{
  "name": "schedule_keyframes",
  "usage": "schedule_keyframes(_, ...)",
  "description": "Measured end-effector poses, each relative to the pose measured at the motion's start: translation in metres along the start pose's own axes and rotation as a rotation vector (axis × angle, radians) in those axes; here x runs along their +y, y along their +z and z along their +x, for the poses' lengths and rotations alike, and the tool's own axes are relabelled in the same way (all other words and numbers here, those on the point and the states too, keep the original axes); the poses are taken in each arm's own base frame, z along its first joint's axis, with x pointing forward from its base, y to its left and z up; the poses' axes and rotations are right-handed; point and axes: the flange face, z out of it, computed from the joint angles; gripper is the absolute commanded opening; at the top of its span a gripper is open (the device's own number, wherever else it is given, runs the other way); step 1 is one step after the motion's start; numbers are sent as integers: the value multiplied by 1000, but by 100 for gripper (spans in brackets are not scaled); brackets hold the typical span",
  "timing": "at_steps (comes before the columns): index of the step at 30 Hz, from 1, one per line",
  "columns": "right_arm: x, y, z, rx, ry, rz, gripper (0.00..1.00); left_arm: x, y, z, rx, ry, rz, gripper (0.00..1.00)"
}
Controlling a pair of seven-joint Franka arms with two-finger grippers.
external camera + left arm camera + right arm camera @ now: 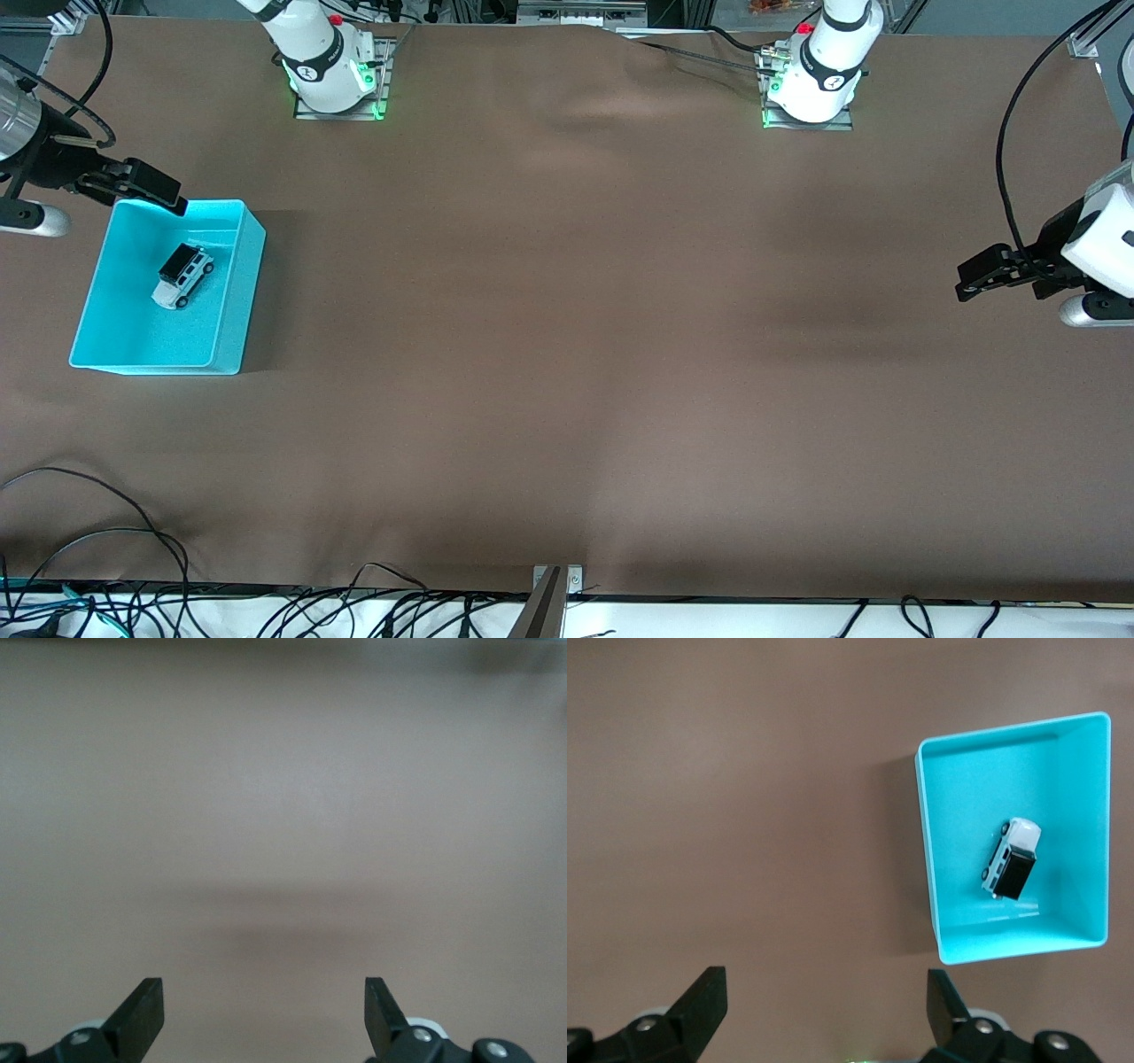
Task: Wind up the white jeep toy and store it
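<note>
The white jeep toy [182, 275] with a black roof lies inside the turquoise bin [239, 292] at the right arm's end of the table. It also shows in the right wrist view [1012, 858], inside the bin [926, 850]. My right gripper [146, 188] is open and empty, up in the air over the bin's rim on the side toward the robots' bases; its fingers [704, 997] frame bare table. My left gripper [988, 276] is open and empty over the left arm's end of the table; its fingers [142, 1010] show only bare brown cloth.
A brown cloth [567, 354] covers the table. The two arm bases [332, 71] stand along the edge farthest from the front camera. Loose cables [106, 567] lie along the edge nearest to it.
</note>
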Motion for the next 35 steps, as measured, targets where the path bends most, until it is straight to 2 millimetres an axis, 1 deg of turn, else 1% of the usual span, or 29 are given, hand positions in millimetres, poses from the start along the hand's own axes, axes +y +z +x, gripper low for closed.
schedule_keyframes(15, 0, 0, 3, 20, -4, -10, 100, 0, 1, 0, -4, 0, 0, 100)
schedule_keyframes(23, 0, 1, 2, 8, -74, -15, 100, 0, 3, -1, -9, 0, 1, 100)
schedule_keyframes(35, 0, 3, 0, -14, -102, -18, 100, 0, 3, -1, -11, 0, 1, 100)
